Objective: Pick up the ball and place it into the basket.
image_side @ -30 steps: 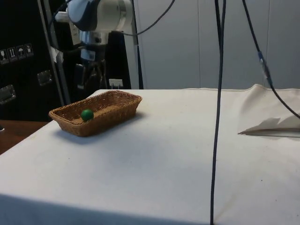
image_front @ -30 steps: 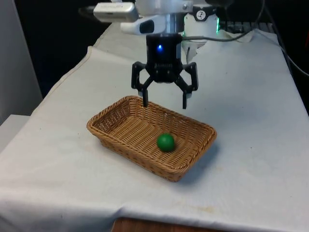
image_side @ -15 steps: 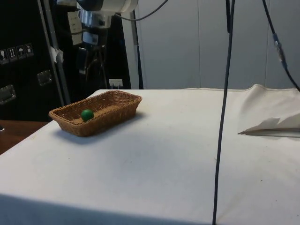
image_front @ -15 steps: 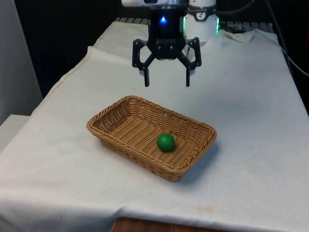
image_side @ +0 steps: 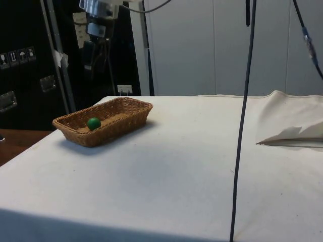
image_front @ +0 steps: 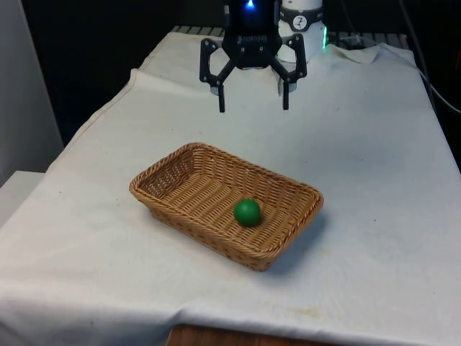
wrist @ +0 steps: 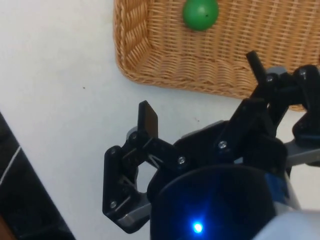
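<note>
- Small green round ball (image_front: 247, 212) resting inside the rectangular woven wicker basket (image_front: 170, 170), toward the front view's right half of it, touching the basket floor
- Same ball (image_side: 93, 123) seen in the side view, lower part cut off by the near basket wall (image_side: 96, 137)
- Black two-finger gripper (image_front: 253, 108) hanging in the air at about 12 o'clock from the ball in the front view, well above the basket and clear of its far rim
- Fingers spread wide apart, holding nothing, tips pointing down
- Upper part of the gripper cut off by the picture's top edge in the front view
- In the side view, gripper hard to make out against the dark cabinets, fingers not told apart there
- In the wrist view, ball (wrist: 200, 13) partly cut off at the picture's edge, basket (wrist: 150, 65) only partly in frame, one fingertip (wrist: 148, 120) over bare white cloth (wrist: 60, 90)
- Basket standing on the white cloth-covered table (image_front: 374, 166); dark cables (image_side: 241, 121) hanging across the side view
</note>
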`<state>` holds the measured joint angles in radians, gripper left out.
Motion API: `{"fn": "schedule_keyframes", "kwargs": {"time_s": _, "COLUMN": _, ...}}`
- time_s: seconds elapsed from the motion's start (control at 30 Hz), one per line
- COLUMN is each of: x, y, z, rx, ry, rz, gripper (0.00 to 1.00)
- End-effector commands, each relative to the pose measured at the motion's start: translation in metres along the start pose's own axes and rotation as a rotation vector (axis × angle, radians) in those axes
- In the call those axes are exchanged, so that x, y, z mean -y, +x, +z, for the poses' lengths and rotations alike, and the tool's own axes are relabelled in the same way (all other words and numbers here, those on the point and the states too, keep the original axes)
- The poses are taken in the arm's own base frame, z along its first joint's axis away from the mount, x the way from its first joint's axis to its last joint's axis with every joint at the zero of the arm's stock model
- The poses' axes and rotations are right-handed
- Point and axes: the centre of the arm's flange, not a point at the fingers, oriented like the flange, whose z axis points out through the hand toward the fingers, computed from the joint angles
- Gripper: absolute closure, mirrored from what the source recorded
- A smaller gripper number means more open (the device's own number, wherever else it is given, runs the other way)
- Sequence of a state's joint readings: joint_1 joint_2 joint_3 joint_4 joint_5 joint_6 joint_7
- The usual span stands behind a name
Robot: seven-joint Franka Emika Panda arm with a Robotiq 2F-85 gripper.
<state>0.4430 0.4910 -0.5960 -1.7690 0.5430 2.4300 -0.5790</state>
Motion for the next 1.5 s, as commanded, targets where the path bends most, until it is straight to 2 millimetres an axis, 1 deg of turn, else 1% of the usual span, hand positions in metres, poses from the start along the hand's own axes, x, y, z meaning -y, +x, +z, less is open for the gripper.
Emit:
{"fn": "schedule_keyframes", "kwargs": {"time_s": 0.0, "x": 0.000, "y": -0.002, "z": -0.003, "rx": 0.003, "ry": -0.014, "rz": -0.019, "gripper": 0.00}}
{"fn": "schedule_keyframes", "kwargs": {"time_s": 0.03, "x": 0.000, "y": 0.000, "z": -0.001, "rx": 0.002, "ry": -0.003, "rz": -0.009, "gripper": 0.00}}
{"fn": "schedule_keyframes", "kwargs": {"time_s": 0.17, "x": 0.000, "y": -0.004, "z": -0.005, "rx": 0.002, "ry": -0.035, "rz": -0.052, "gripper": 0.00}}
{"fn": "schedule_keyframes", "kwargs": {"time_s": 0.83, "x": -0.005, "y": -0.005, "z": -0.004, "rx": -0.032, "ry": -0.097, "rz": -0.185, "gripper": 0.00}}
{"fn": "schedule_keyframes", "kwargs": {"time_s": 0.9, "x": -0.003, "y": -0.005, "z": -0.006, "rx": -0.041, "ry": -0.107, "rz": -0.199, "gripper": 0.00}}
{"fn": "schedule_keyframes", "kwargs": {"time_s": 0.93, "x": -0.005, "y": -0.004, "z": -0.003, "rx": -0.034, "ry": -0.090, "rz": -0.191, "gripper": 0.00}}
{"fn": "schedule_keyframes", "kwargs": {"time_s": 1.1, "x": 0.002, "y": -0.008, "z": -0.010, "rx": -0.039, "ry": -0.116, "rz": -0.215, "gripper": 0.00}}
{"fn": "schedule_keyframes", "kwargs": {"time_s": 1.2, "x": 0.003, "y": -0.016, "z": -0.010, "rx": -0.022, "ry": -0.125, "rz": -0.230, "gripper": 0.00}}
{"fn": "schedule_keyframes", "kwargs": {"time_s": 1.23, "x": 0.004, "y": -0.009, "z": -0.009, "rx": -0.025, "ry": -0.108, "rz": -0.228, "gripper": 0.00}}
{"fn": "schedule_keyframes", "kwargs": {"time_s": 1.27, "x": 0.003, "y": -0.018, "z": -0.011, "rx": -0.017, "ry": -0.127, "rz": -0.234, "gripper": 0.00}}
{"fn": "schedule_keyframes", "kwargs": {"time_s": 1.47, "x": 0.005, "y": -0.027, "z": -0.012, "rx": 0.008, "ry": -0.144, "rz": -0.262, "gripper": 0.00}}
